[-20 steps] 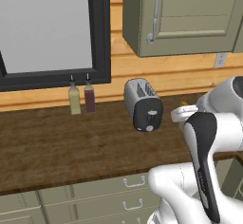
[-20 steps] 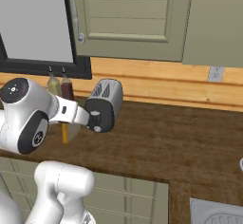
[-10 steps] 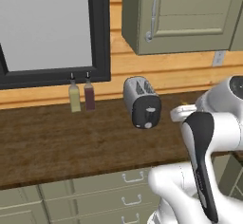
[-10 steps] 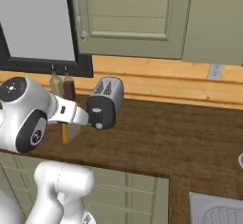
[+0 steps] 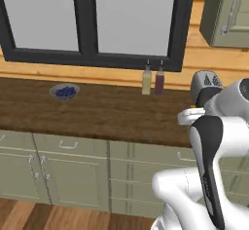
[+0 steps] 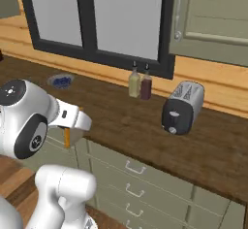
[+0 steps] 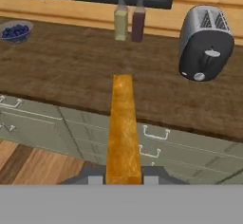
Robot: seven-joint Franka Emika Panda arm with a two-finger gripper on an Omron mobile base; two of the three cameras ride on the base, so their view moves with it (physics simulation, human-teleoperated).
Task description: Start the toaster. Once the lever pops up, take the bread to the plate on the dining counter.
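The gripper [image 7: 123, 180] is clamped on the bread [image 7: 123, 130], a golden-brown slice seen edge-on in the hand view, held in the air in front of the green drawers [image 7: 156, 144] below the dark wood worktop [image 7: 71, 71]. The silver toaster [image 6: 182, 107] stands on the worktop against the wooden wall, its black end panel facing out, with two bottles [image 6: 140, 83] to its left and a small bowl of blueberries [image 5: 64, 91] farther left under the window [image 5: 92, 19].

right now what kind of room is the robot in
Most likely a home kitchen: a toaster on a dark wood worktop, grey-green drawers below, and two bottles under a window.
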